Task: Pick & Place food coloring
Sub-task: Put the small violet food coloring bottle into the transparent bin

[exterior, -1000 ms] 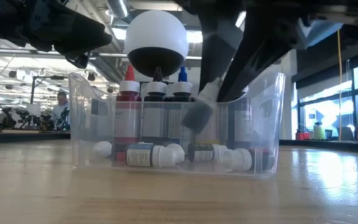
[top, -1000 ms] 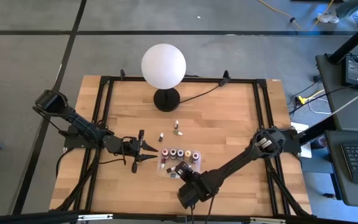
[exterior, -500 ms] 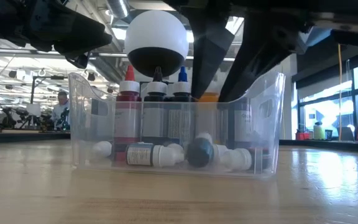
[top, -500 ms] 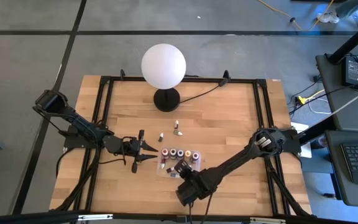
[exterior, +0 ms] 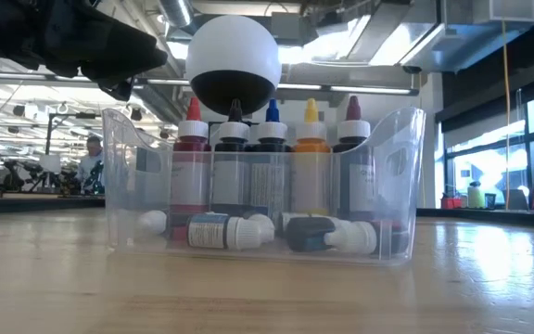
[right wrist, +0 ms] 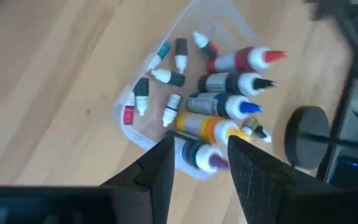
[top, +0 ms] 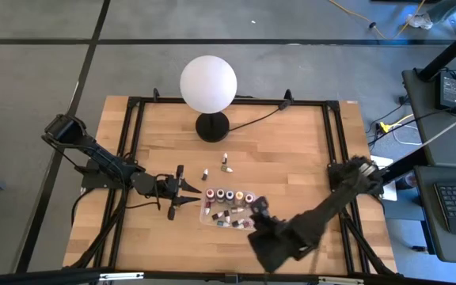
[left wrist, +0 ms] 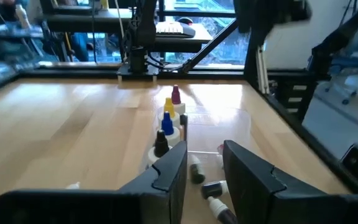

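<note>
A clear plastic tray (top: pixel 229 222) on the wooden table holds the food coloring: five upright bottles (exterior: pixel 272 158) in a row and several tiny ones (right wrist: pixel 166 81) lying on its floor. Three more tiny bottles (top: pixel 205 173) (top: pixel 227 164) lie on the table, beyond the tray. My right gripper (right wrist: pixel 201 155) hangs open above the tray's near right corner (top: pixel 258 207), with nothing between its fingers. My left gripper (left wrist: pixel 204 171) points level at the tray's left end (top: pixel 196 198), with a narrow gap between its fingers. My left gripper has its fingertips well above the tray's rim, just short of its left end. They do not touch the clear wall.
A white globe lamp (top: pixel 208 85) on a black base (top: pixel 212 127) stands at the table's far middle, its cord running toward the far right. A black frame rail (top: pixel 335 142) borders the table. Bare wood lies to the right of the tray.
My right gripper, down in the tray with a tiny dark bottle held tilted, has opened and let it go. The bottle now lies on the tray floor. The gripper has then risen out of the tray, rolling, and drawn toward the table's near right.
</note>
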`<act>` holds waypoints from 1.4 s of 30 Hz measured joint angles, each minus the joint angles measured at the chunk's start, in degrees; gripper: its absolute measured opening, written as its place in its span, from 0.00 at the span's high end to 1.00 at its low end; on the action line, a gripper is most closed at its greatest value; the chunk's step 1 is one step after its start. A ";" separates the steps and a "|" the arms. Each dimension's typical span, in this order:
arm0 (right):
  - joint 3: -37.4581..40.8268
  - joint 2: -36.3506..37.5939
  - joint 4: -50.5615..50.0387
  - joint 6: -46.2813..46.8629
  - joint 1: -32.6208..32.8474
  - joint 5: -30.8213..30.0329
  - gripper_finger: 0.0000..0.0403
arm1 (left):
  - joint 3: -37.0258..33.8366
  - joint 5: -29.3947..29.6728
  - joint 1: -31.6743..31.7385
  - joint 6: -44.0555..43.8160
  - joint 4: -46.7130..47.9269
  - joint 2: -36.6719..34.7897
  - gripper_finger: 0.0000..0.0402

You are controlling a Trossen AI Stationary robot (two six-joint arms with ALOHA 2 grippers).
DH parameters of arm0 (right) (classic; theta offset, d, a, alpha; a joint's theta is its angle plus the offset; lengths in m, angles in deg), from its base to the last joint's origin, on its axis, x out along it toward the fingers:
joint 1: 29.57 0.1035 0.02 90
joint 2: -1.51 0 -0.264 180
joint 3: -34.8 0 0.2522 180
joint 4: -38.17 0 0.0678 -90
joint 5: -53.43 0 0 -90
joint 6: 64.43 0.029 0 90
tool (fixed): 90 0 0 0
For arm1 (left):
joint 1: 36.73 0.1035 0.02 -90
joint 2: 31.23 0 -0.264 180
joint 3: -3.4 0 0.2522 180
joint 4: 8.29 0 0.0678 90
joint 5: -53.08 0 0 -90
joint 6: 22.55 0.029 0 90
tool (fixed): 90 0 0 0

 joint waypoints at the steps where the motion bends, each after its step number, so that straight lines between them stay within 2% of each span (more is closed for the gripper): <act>1: 1.21 1.72 0.00 1.61 0.75 -0.81 0.62 | 0.01 0.20 -0.04 1.58 0.11 -0.20 0.75; 6: 13.16 10.86 3.99 9.90 3.33 -5.16 0.62 | 0.01 1.01 0.00 10.43 1.22 -1.14 0.75; 10: 28.01 20.43 14.32 12.65 4.01 -4.38 0.62 | 0.01 1.09 0.00 11.23 1.49 -1.16 0.75; 14: 42.95 30.33 28.91 15.12 4.12 -2.47 0.62 | 0.01 1.63 0.00 10.70 2.35 -1.16 0.75; 16: 50.15 34.40 37.39 15.16 4.05 -2.39 0.62 | 0.01 6.85 -0.04 9.78 3.27 -1.17 0.75; 20: 61.87 40.45 54.14 14.82 4.03 -2.41 0.62 | 0.01 22.68 0.02 3.16 10.19 -1.18 0.72; 22: 65.97 42.34 59.72 14.97 3.81 -2.31 0.62 | -0.01 26.13 0.02 0.35 15.27 -1.20 0.69; 27: 70.75 45.34 64.79 15.24 2.38 -2.23 0.62 | -0.03 27.82 1.59 -8.46 20.56 -1.20 0.60; 31: 71.02 45.53 64.79 14.92 -0.08 -2.30 0.62 | -0.03 23.91 5.24 -15.67 21.18 -1.36 0.49; 36: 71.00 45.53 64.62 15.07 -2.94 -1.62 0.62 | -0.01 22.51 7.23 -14.99 21.12 -1.42 0.41; 39: 71.00 45.53 64.59 15.04 -4.08 0.36 0.62 | -0.01 22.01 7.14 -16.01 21.14 -1.42 0.39; 42: 71.00 45.53 64.57 15.03 -4.86 0.72 0.62 | -0.01 18.45 7.14 -17.16 21.84 -1.42 0.39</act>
